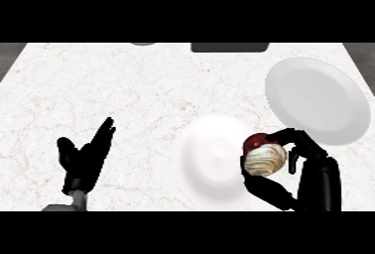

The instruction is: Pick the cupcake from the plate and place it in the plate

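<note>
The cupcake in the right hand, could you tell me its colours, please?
Cream-and-tan swirled top with a dark red part behind, on the cupcake in the right hand; head view.

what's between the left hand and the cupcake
In the head view, the near white plate lies between them, past a bare strip of counter. The open left hand rests at lower left; the right hand curls round the cupcake at that plate's right edge.

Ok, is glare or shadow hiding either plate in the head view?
Head view: the near plate is washed out, its rim fading into the pale counter; the far plate is greyer with a clear edge; the right hand covers part of the cupcake; no cast shadows show.
</note>
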Motion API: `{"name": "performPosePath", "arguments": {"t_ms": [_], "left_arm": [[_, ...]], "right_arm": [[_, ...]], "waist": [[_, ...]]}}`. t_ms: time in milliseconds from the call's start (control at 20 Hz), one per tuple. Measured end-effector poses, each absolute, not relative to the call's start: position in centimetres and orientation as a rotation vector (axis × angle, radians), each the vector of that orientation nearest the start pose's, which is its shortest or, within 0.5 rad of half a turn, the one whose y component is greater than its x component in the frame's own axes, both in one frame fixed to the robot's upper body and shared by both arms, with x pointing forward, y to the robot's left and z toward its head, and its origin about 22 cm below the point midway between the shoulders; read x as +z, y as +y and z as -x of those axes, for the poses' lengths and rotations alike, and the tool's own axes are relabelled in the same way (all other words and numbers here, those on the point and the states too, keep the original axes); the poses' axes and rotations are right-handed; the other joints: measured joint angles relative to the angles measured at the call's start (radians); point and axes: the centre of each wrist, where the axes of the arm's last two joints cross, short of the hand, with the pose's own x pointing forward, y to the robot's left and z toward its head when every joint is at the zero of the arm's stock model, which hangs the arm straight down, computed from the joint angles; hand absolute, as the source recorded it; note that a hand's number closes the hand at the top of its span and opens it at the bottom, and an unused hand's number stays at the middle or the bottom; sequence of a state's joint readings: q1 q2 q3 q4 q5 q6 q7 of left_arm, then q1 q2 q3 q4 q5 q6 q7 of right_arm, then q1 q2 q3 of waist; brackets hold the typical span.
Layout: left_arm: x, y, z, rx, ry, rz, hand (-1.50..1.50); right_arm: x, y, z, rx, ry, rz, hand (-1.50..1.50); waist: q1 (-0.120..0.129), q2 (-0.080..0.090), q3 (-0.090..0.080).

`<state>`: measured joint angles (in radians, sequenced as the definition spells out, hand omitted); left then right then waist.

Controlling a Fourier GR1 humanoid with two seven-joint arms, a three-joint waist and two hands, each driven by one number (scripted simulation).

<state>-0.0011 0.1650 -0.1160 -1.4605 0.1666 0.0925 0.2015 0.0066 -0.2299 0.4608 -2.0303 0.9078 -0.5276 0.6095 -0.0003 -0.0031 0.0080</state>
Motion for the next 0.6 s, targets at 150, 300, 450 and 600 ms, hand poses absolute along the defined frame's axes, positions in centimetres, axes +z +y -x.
{"name": "performPosePath", "arguments": {"t_ms": [150, 300, 450, 600], "left_arm": [[-2.1, 24.3, -23.8, -0.012, -1.255, -0.011, 0.0], [-2.3, 24.2, -23.8, -0.017, -1.264, -0.008, 0.0], [-2.3, 24.0, -24.0, -0.017, -1.264, -0.003, 0.0], [-2.2, 24.1, -24.0, -0.019, -1.262, 0.003, 0.0]], "right_arm": [[8.7, -19.2, -21.4, 0.174, -1.733, 0.92, 1.5], [7.7, -21.9, -23.9, 0.14, -1.73, 0.984, 1.5], [7.0, -25.0, -26.3, 0.087, -1.719, 1.058, 1.5], [6.4, -28.3, -28.3, 0.06, -1.715, 1.1, 1.5]], "waist": [[0.004, 0.0, 0.0], [0.008, 0.001, 0.001], [0.011, 0.002, 0.001], [0.014, 0.003, 0.001]]}}
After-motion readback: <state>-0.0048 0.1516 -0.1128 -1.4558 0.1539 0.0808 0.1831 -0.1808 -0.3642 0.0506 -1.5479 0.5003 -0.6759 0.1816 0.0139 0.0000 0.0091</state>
